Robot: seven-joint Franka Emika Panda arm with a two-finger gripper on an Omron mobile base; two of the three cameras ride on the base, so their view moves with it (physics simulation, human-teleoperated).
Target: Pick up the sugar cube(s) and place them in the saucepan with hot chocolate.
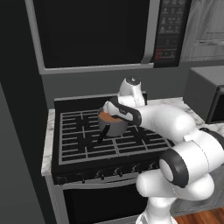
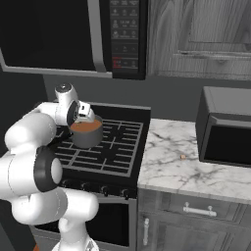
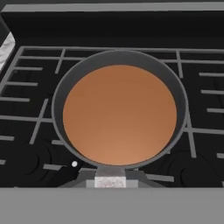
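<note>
One saucepan (image 3: 59,94) on stove grate (image 3: 26,118), full of hot chocolate (image 3: 119,114), end effector (image 3: 110,178) above it pinching a sugar cube (image 3: 110,182)

Flat, even rendered light is seen throughout, and no distinct source can be told. The left side of the left base view is left very dim. The white arm (image 1: 175,131) is lit brightly, with soft shading on its underside. A pale sheen is shown on the marble counter (image 2: 196,166). The hot chocolate (image 3: 119,114) is evenly lit, without glare. All pictures are coarse and slightly soft; no edge distortion is noticed.
</note>
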